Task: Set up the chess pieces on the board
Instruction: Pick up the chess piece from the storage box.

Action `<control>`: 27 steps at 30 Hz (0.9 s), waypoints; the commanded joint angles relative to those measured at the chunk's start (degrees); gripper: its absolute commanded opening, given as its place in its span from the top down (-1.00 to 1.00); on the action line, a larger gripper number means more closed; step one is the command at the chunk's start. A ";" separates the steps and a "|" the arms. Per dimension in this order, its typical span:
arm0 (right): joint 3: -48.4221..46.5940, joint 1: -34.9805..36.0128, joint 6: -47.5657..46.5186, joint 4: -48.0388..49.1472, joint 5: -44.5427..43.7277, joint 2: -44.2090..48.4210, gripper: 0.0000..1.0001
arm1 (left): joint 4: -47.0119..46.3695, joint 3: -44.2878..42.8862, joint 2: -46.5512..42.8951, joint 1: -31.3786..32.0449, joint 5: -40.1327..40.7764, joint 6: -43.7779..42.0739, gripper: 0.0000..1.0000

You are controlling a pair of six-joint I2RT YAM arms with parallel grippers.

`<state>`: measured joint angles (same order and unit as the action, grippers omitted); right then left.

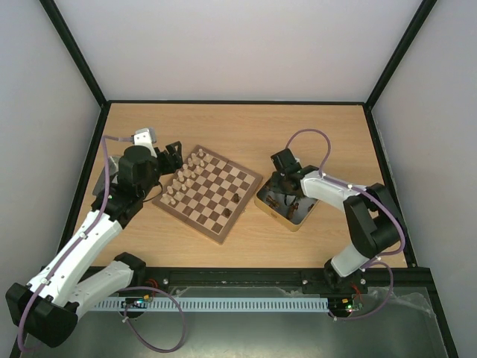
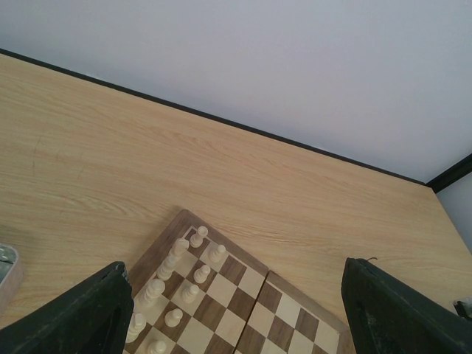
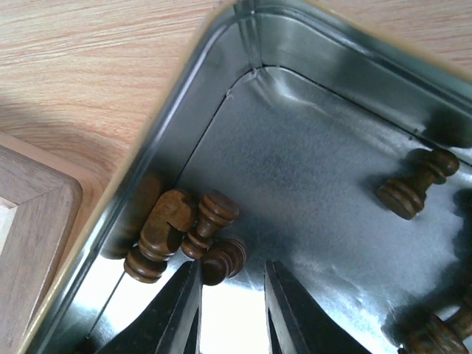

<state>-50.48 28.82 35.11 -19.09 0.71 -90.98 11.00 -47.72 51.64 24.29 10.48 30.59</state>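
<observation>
The chessboard lies mid-table, turned like a diamond. Several pale cream pieces stand in two rows along its left edge, also seen in the left wrist view. Two dark pieces stand near the board's right side. My left gripper is open and empty above the board's left corner; its fingers frame the pale rows. My right gripper is open, low inside the metal tin. In the right wrist view several dark brown pieces lie in a clump just ahead of my left fingertip; nothing is between the jaws.
More dark pieces lie loose elsewhere in the tin. A grey tray sits under the left arm at the table's left edge. Black frame rails border the table. The board's corner lies just left of the tin.
</observation>
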 commanded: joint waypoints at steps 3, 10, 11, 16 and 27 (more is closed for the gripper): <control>-1.60 -0.34 -1.57 0.00 -0.71 -1.83 0.54 | -1.16 -1.58 0.24 -0.33 0.28 -0.79 -0.58; -2.06 -0.34 -2.39 0.28 -0.71 -2.98 0.51 | -1.25 -1.66 0.55 -0.31 0.42 -0.81 -0.58; -2.14 -0.34 -2.56 0.28 -0.64 -3.20 0.51 | -1.25 -1.67 0.55 -0.38 0.42 -0.80 -0.58; -2.26 -0.34 -2.90 0.20 -0.10 -3.26 0.51 | -1.07 -1.63 0.52 -0.38 0.50 -0.82 -0.58; -2.76 -0.34 -3.71 0.02 -2.49 -4.25 0.80 | -1.10 -1.49 0.56 -0.34 0.51 -0.69 -0.58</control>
<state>-51.92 28.77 32.14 -18.50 0.89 -94.39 11.00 -47.72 51.99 24.29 10.52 30.57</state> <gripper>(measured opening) 0.122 0.789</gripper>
